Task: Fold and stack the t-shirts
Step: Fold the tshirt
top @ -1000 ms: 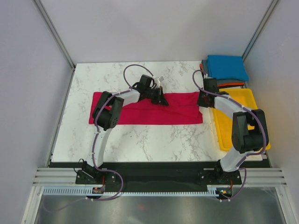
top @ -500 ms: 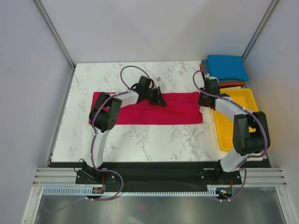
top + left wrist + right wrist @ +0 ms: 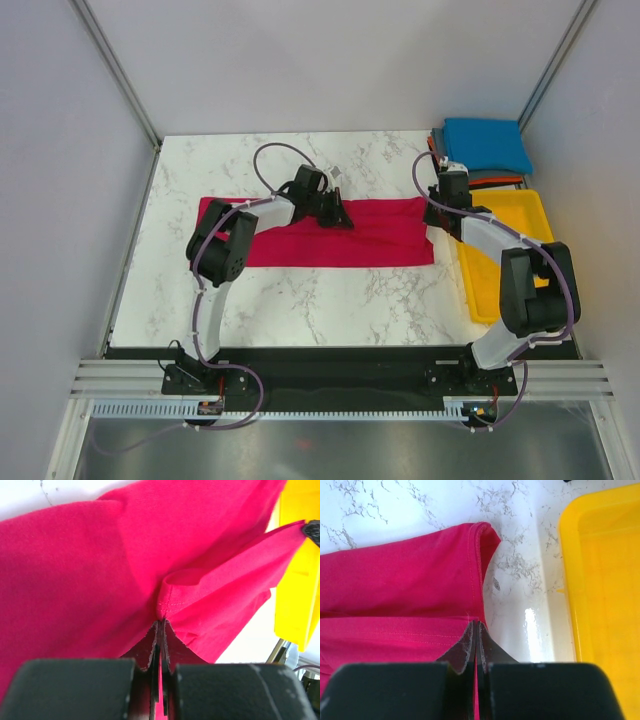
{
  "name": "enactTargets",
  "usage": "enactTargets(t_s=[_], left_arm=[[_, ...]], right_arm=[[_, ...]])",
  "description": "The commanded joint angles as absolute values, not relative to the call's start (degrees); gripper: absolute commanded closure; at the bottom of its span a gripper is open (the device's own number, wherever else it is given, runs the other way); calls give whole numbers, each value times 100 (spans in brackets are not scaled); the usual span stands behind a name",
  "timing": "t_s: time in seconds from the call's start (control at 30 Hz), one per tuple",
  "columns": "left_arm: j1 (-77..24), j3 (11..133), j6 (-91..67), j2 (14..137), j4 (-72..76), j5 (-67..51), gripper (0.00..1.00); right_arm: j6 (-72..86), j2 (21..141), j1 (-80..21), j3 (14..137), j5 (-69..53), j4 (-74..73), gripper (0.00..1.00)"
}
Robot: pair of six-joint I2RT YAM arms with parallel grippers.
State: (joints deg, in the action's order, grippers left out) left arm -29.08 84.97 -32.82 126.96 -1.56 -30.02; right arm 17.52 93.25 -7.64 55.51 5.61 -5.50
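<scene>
At middle of red t-shirt (image 3: 370, 245): left fingers (image 3: 147, 652); at its right edge: right fingers (image 3: 462, 652).

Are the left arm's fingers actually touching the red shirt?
Touching. The left wrist view shows the left fingers pinched shut on a stitched edge of the red shirt.

A plain crimson t-shirt (image 3: 330, 242), hemmed in matching red thread, covers part of a white table (image 3: 300, 295) whose marble pattern runs in thin grey veins. Next to it is a bright yellow tray (image 3: 525, 212) with a glossy sheen. A vivid blue t-shirt (image 3: 487, 143) tops the stack, with a dark grey t-shirt (image 3: 500, 174) and an orange t-shirt (image 3: 497, 181) edging out below. The left arm (image 3: 225, 250) and right arm (image 3: 480, 232) are black and white, with purple cables (image 3: 275, 150), against pale grey walls (image 3: 320, 60).
</scene>
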Motion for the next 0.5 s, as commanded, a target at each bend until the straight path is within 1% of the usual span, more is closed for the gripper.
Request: enactTargets(t_s=[0.0,0.13,0.33,0.43,0.47], left_arm=[[-2936,8411,-3401,12226,-26,-2699,98],[-2936,8376,-3568,12225,-26,-2514,98],[-2962,8271,-3841,12278,-18,-2399,98],[-2962,8376,-3823,12314,-184,-2434,90],[-2962,8393,-3797,12313,-245,-2435,82]], right_arm=[[1652,9123,-747,5458,466,-97,100],[1609,9307,-747,5537,378,-97,98],[1547,9685,-738,5800,290,-175,91],[1512,9817,-747,6002,378,-369,85],[1512,9852,-747,6081,413,-456,78]])
